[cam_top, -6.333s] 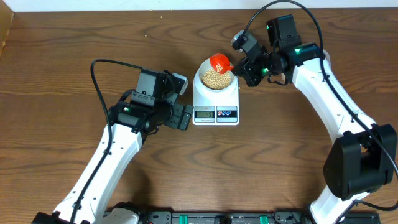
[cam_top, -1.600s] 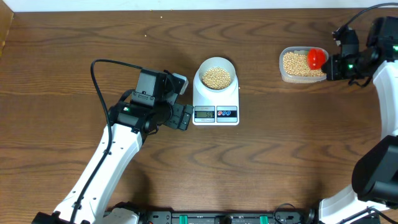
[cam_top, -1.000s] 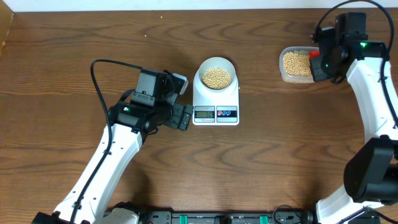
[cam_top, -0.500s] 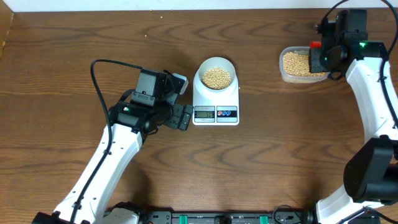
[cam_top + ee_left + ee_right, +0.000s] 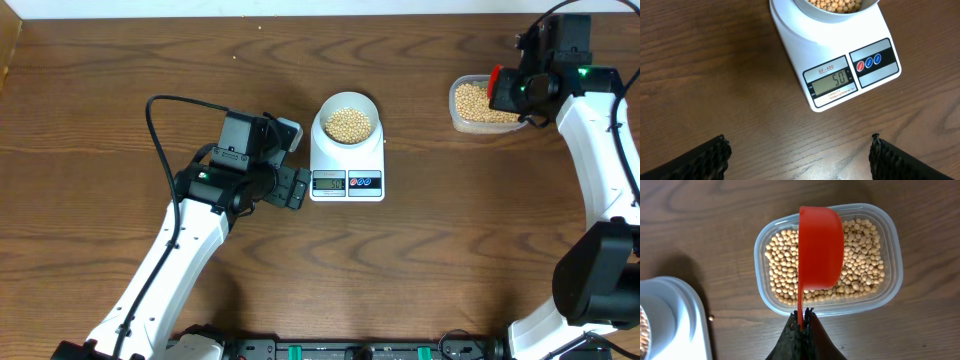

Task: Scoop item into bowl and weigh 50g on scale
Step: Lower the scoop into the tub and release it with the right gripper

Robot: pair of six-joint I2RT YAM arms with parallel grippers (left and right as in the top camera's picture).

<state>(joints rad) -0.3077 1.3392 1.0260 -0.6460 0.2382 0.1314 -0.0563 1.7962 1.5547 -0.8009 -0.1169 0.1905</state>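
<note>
1. Centre of the table: white scale (image 5: pixel 318 158) reading 50, with the left gripper (image 5: pixel 799 157) beside it, jaws wide apart and empty.
2. Far right: clear container (image 5: pixel 892 255) of beans.
3. White bowl (image 5: pixel 323 113) on the scale, holding beans (image 5: pixel 348 123).
4. Red scoop (image 5: pixel 821 247) above the container, its handle clamped by the right gripper (image 5: pixel 801 330).

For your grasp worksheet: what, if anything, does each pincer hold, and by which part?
Right pincer pinches the red scoop by its handle; left pincer holds nothing.
</note>
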